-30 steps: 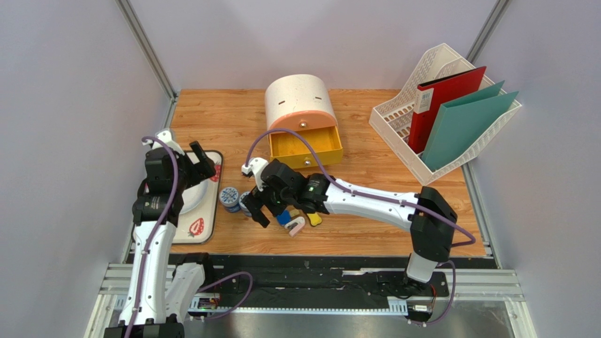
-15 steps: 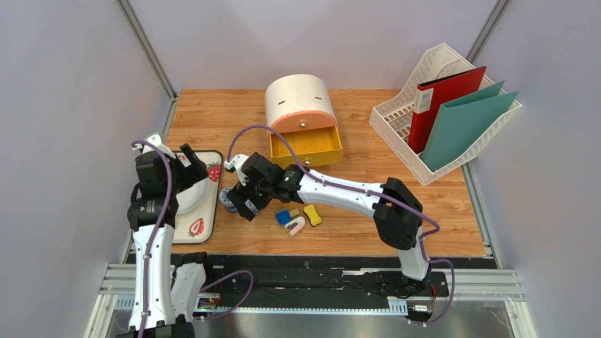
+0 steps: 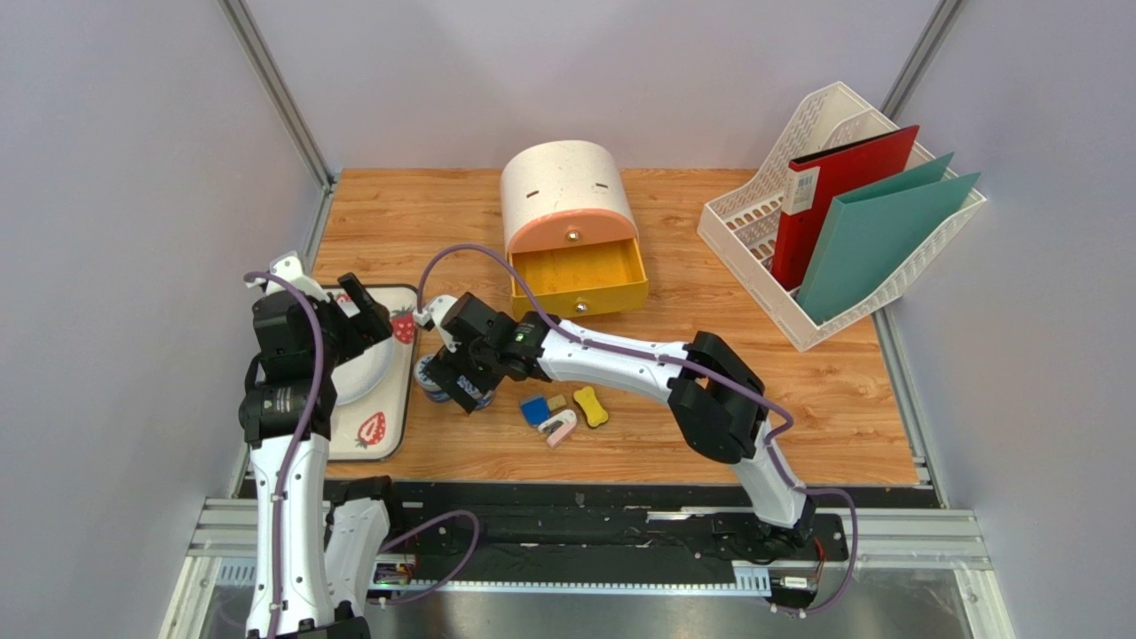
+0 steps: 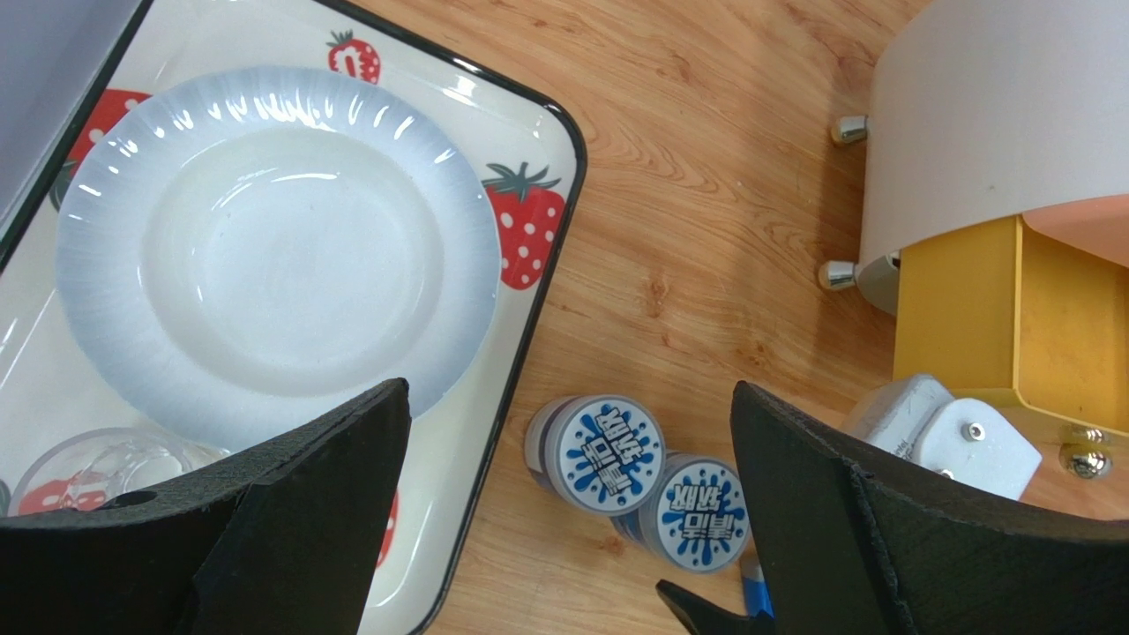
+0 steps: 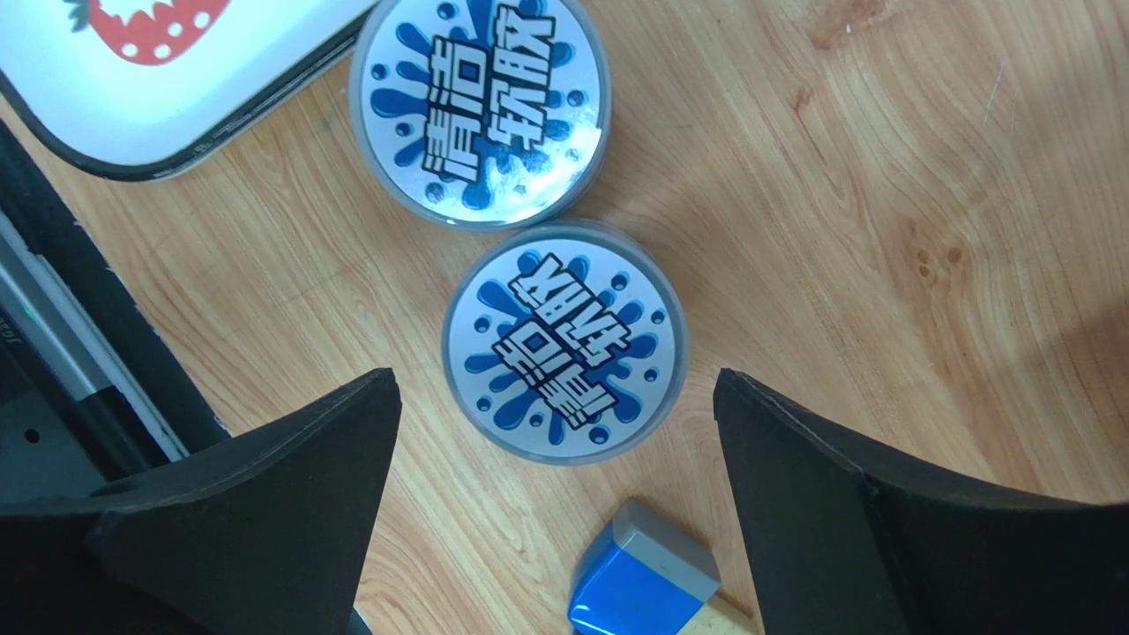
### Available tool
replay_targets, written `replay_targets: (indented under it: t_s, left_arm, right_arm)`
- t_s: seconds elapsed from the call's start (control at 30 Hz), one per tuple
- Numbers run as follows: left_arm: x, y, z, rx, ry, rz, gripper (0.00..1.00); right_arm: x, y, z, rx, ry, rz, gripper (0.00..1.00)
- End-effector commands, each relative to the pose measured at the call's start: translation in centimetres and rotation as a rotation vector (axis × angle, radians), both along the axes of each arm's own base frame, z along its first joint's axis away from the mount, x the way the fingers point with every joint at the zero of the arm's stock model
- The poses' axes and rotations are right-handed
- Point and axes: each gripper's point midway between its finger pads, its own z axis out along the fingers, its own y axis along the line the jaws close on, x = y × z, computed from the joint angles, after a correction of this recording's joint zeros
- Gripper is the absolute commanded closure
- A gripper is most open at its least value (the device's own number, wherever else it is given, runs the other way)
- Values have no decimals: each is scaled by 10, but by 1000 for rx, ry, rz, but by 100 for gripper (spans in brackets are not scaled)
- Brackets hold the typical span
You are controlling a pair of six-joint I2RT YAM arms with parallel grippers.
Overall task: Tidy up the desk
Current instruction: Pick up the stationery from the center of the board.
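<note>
The desk (image 3: 747, 400) is light wood-grain. Two round tubs with blue-splash lids stand by the tray's right edge: one (image 5: 480, 99) near the tray, the other (image 5: 566, 344) beside it. My right gripper (image 5: 550, 516) is open and empty, hovering above the second tub with its fingers on either side. In the top view it (image 3: 454, 384) covers that tub; the first tub (image 3: 428, 372) shows partly. My left gripper (image 4: 570, 529) is open and empty above the tray, left of both tubs (image 4: 603, 450); in the top view it (image 3: 367, 324) hangs over the tray.
A strawberry-print tray (image 3: 380, 429) holds a white plate (image 4: 272, 258) and a glass (image 4: 80, 476). Blue (image 3: 538, 410) and yellow (image 3: 591, 406) erasers and a pink stapler lie nearby. A domed box (image 3: 567, 187) has its yellow drawer (image 3: 578, 277) open. A white rack (image 3: 747, 226) holds folders.
My right gripper has moved left and down, near the two tubs. My left gripper has shifted slightly left over the tray.
</note>
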Motion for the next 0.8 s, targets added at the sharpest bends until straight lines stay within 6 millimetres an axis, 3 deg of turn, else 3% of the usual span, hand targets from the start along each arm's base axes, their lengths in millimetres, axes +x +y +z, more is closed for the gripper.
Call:
replay_targets:
  t_s: [0.0, 0.3, 0.77]
  left_arm:
    - [2, -1, 3, 4, -16, -17, 1]
    - [3, -2, 2, 0, -15, -22, 1]
    - [3, -2, 2, -2, -14, -26, 1]
  right_arm:
    - [17, 7, 14, 27, -42, -2, 8]
    - [19, 12, 0, 7, -31, 15, 10]
    - [12, 16, -3, 15, 3, 43, 17]
